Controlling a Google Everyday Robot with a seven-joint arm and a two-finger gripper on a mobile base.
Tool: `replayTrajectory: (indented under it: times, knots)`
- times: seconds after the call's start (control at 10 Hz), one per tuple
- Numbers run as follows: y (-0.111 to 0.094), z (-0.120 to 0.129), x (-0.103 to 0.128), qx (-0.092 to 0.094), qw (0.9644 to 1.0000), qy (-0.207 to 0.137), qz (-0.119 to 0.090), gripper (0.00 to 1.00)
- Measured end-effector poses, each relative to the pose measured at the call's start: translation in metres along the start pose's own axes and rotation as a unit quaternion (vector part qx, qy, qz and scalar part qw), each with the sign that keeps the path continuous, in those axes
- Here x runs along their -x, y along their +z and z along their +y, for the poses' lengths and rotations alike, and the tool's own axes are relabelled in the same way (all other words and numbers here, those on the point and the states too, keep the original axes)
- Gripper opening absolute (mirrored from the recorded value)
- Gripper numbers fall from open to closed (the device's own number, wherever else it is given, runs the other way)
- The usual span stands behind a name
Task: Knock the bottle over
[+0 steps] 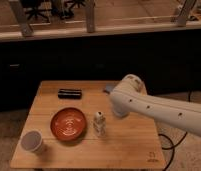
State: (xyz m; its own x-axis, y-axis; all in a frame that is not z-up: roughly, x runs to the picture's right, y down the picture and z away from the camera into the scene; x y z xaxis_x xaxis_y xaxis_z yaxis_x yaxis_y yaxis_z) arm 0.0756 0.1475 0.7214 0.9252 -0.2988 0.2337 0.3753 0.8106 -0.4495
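Observation:
The bottle is small, slim and white with brownish label marks. It stands upright near the middle of the wooden table, just right of the red plate. My white arm reaches in from the right, and its rounded end hangs a short way right of the bottle, apart from it. My gripper is hidden behind that bulky end, shut, and nothing shows in it.
A grey-white cup stands at the table's front left corner. A black flat bar lies at the back. A small bluish-grey thing peeks out behind the arm. A dark counter wall runs behind the table.

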Motion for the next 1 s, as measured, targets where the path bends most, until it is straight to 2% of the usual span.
replayTrajectory:
  times: [0.3, 0.5, 1.0]
  knots:
    - [0.004, -0.003, 0.005, -0.002, 0.9999, -0.015, 0.0, 0.0]
    - [0.009, -0.013, 0.025, -0.006, 0.9993, -0.037, -0.003, 0.0]
    - [0.014, -0.022, 0.035, -0.013, 0.9981, -0.06, -0.002, 0.0]
